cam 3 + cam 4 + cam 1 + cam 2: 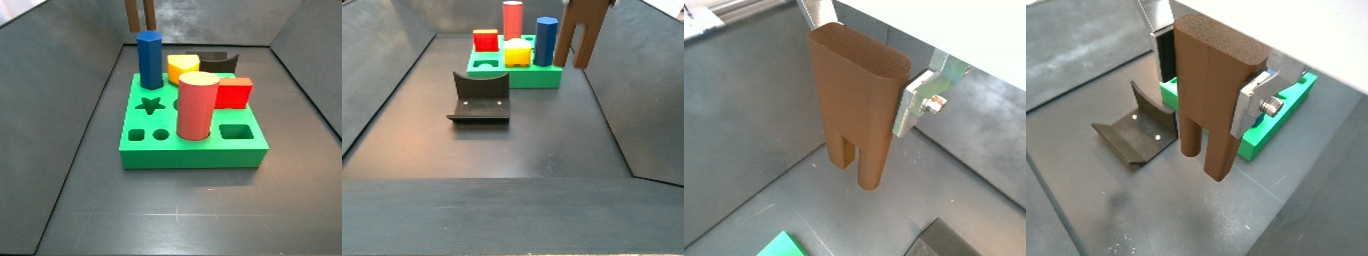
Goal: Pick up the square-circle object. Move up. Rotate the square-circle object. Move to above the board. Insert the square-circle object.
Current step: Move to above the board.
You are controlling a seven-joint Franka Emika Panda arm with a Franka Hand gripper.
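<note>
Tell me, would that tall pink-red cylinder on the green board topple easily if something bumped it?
Probably, if it only stands there. The pink-red cylinder is tall for its footprint on the board; knocked over, its round side would likely roll. The tool, holding the square-circle object, hangs away from it.

A robotics lab test cell: a dark grey floor boxed in by plain grey walls. A black L-shaped fixture stands near a bright green board with shaped holes, carrying coloured pegs. The gripper, high above the floor beside the board, clasps a brown square-circle object.
</note>
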